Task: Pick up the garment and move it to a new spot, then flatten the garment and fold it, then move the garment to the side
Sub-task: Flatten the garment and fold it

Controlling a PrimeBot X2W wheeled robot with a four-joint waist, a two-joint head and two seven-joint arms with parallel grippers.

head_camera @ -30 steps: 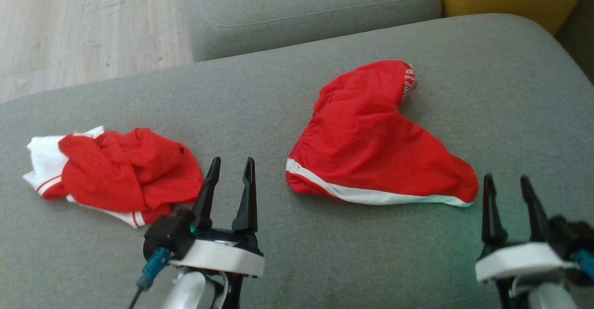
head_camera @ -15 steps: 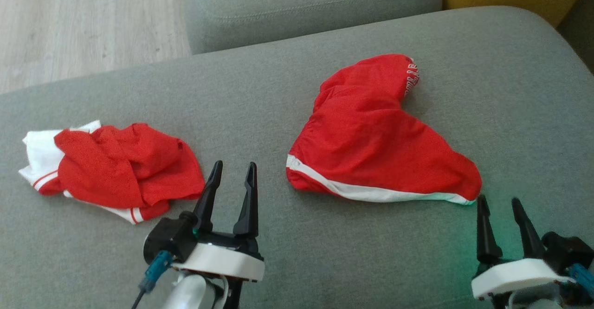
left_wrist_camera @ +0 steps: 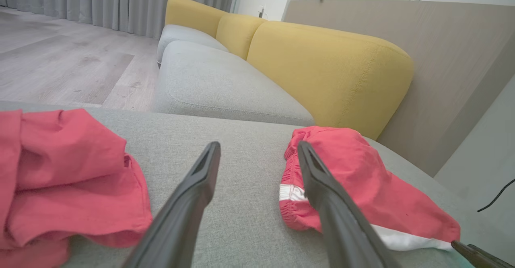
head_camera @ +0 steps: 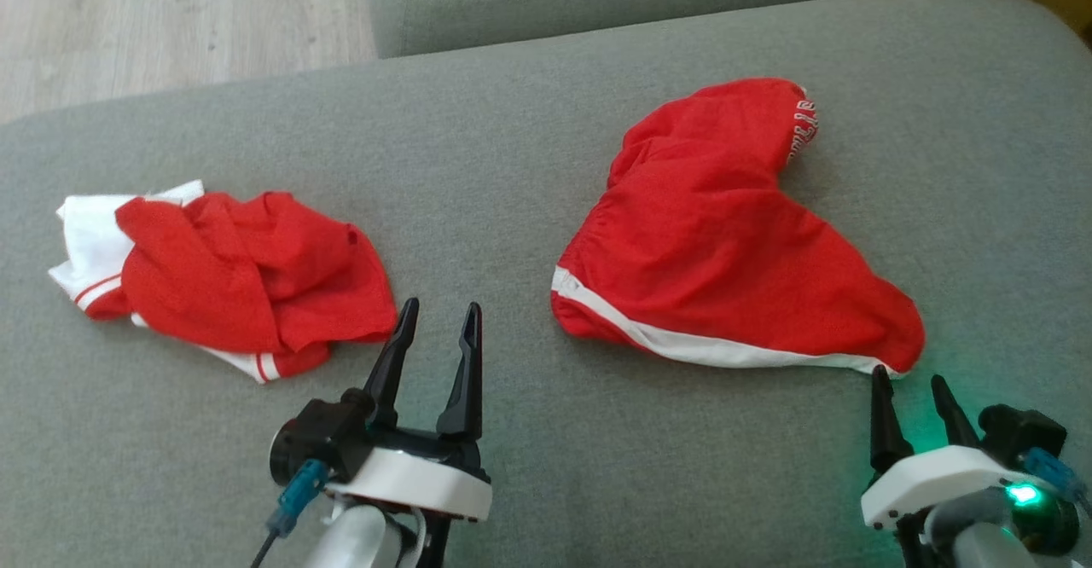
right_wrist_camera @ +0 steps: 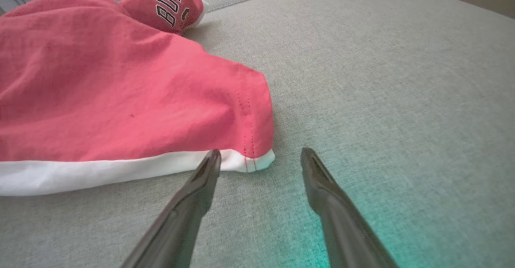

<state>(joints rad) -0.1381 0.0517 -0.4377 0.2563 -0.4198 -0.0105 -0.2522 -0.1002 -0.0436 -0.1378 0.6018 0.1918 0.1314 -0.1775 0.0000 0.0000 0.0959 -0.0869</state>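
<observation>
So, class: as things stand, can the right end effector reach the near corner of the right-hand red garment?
Probably yes: the right end effector stands open just short of the red garment, at its white corner, bare cushion between.

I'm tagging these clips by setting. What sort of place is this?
Likely a home living room: a grey sofa seat with yellow back cushions, a wood-look floor, and long grey curtains.

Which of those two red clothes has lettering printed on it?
The spread-out garment on the right: lettering shows at its far tip. The crumpled garment on the left shows white trim, no lettering.
</observation>
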